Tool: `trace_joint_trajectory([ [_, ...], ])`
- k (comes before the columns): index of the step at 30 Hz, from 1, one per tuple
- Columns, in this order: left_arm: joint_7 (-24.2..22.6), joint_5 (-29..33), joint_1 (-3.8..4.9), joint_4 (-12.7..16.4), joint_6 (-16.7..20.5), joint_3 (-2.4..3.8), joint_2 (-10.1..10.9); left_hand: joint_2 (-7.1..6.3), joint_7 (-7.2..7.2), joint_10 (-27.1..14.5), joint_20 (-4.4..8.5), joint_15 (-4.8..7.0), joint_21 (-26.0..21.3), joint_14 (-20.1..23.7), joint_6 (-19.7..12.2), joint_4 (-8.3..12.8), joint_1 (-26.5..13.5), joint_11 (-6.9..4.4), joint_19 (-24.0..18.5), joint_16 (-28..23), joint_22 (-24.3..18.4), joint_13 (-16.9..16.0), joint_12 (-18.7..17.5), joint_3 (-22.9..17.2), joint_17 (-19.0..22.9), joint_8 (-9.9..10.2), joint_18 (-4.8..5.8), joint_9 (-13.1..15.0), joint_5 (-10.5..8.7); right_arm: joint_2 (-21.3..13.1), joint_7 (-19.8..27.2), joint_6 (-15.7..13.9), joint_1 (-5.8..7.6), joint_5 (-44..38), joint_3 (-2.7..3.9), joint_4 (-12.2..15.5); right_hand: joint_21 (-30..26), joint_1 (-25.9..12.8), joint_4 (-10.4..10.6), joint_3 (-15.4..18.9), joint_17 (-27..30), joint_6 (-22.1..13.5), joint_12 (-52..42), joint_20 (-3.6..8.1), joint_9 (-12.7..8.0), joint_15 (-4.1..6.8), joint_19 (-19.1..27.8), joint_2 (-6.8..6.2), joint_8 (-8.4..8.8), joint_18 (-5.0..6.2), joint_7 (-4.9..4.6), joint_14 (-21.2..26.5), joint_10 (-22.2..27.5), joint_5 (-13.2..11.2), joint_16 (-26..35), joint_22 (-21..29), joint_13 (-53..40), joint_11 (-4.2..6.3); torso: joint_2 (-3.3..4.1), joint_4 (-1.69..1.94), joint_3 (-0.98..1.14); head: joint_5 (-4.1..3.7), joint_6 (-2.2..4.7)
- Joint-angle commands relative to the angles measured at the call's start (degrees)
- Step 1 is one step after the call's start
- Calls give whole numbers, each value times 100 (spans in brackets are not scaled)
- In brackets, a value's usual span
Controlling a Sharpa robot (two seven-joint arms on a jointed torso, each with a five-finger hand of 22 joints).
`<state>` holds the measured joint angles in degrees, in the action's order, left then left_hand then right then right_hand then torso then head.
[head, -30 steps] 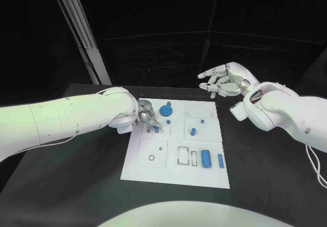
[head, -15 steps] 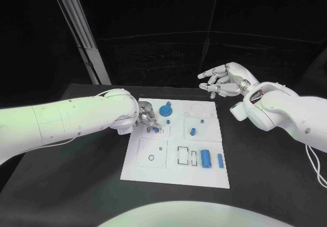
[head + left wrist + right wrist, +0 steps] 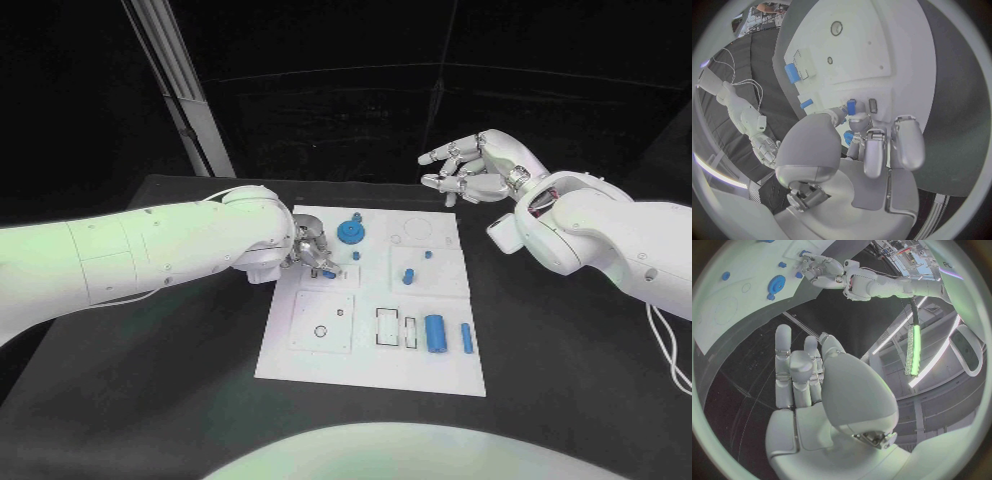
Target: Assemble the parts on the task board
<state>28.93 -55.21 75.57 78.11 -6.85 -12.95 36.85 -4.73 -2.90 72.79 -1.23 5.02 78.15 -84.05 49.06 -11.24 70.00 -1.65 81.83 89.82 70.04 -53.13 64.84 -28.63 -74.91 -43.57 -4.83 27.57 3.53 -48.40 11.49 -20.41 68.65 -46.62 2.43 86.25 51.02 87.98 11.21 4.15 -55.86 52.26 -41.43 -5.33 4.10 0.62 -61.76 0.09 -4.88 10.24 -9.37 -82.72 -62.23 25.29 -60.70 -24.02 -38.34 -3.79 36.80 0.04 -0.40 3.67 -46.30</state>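
The white task board (image 3: 325, 360) lies in the middle of the black table. My left hand (image 3: 309, 250) is low over its far-left part and pinches a small blue peg (image 3: 851, 106) between thumb and fingertip, right at the board's surface (image 3: 898, 50). A second blue piece (image 3: 847, 138) shows under its fingers. On the board are a round blue gear (image 3: 351, 234), a small peg (image 3: 355, 256), two small pieces (image 3: 408, 278), a blue cylinder (image 3: 436, 332) and a thin blue bar (image 3: 467, 339). My right hand (image 3: 469, 170) hangs raised beyond the board's far right corner, fingers apart, holding nothing.
A pale slanted post (image 3: 180, 90) stands behind the table's far left corner. Bare black table (image 3: 577, 360) lies to the right of the board and in front of it. Outlined recesses (image 3: 325, 325) mark the board's near-left area.
The left hand's fingers have shifted slightly over the same spot on the board with the blue peg. The right hand has stayed raised in place.
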Motion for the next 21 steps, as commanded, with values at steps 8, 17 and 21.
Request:
trace_joint_trajectory([
  [8,70,-2,-10,-138,-243,-9,-78,34,43,52,-5,3,-20,-595,-5,884,-64,-5,28,18,-2,-9,32,-962,-1509,-35,59,7,-13,10,11,42,10,-10,4,5,-29,39,5,-42,3,-29,10,-2,-9,12,-40,-3,12,30,2,-39,30,14,14,9,6,-7,-1,0,0,16,-5],
  [17,113,163,-8,-268,-395,-8,-174,-25,68,44,-4,8,-51,-595,38,772,-401,-17,14,18,-34,41,14,-914,-1509,-90,50,21,-23,-2,-18,57,10,-10,4,17,-33,33,16,-52,-17,-32,7,-3,-10,11,-38,-8,13,29,1,-42,31,20,5,10,13,-9,2,-5,3,5,-11],
  [21,130,189,-7,-320,-457,-8,-212,-31,75,28,0,14,-56,-595,50,720,-514,-22,14,18,-36,74,-8,-865,-1509,-96,50,17,-23,-8,-36,80,10,-10,3,17,-34,29,21,-53,0,-32,7,-4,-10,10,-36,-10,13,29,0,-39,31,21,21,11,15,-10,-1,1,6,4,-18],
])
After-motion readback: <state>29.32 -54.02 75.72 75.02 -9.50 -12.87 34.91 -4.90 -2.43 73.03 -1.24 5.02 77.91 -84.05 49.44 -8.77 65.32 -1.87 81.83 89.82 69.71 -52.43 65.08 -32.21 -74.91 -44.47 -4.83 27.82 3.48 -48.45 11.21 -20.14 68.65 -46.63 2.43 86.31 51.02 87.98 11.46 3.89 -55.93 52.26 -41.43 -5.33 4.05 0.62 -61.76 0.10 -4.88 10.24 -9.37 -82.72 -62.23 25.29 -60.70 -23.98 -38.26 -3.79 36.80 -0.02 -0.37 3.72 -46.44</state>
